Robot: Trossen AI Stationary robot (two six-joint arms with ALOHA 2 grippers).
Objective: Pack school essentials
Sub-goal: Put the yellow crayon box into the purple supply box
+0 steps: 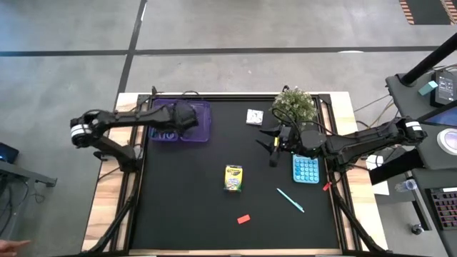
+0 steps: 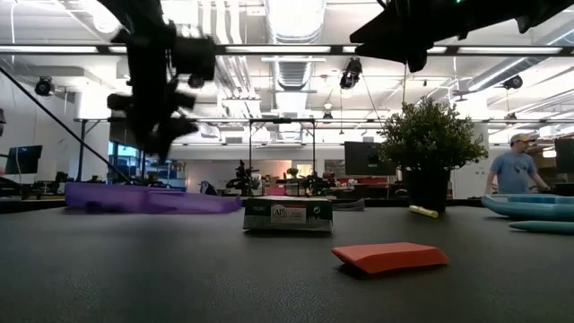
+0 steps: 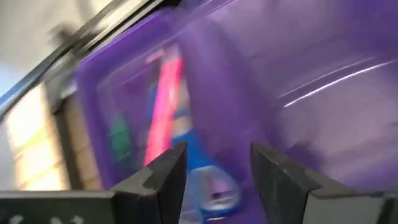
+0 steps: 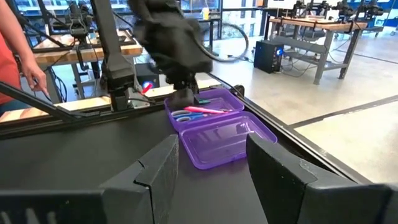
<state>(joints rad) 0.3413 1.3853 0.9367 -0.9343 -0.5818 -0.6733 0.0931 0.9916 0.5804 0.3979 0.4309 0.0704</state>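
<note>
I see the yellow-green crayon box (image 1: 233,178) lying flat near the counter's (image 1: 186,207) centre, printed face up. One teal pen (image 1: 290,200) lies slanted at about four o'clock from it, and one red eraser (image 1: 243,219) sits toward six o'clock, well apart from both. One small white pad (image 1: 254,117) rests at about one o'clock, beside the single potted plant (image 1: 294,103). A blue gridded item (image 1: 305,168) lies at three o'clock, near the right end effector (image 1: 272,148).

The purple case (image 1: 178,121) sits open at ten o'clock, its two halves side by side. In the right wrist view, one half holds a pink pen (image 4: 207,110) and blue pieces; the other half looks bare.

My left end effector (image 3: 214,177) hangs over the filled half, fingers parted with nothing between them. My right end effector hovers near the plant, fingers spread, holding nothing.
</note>
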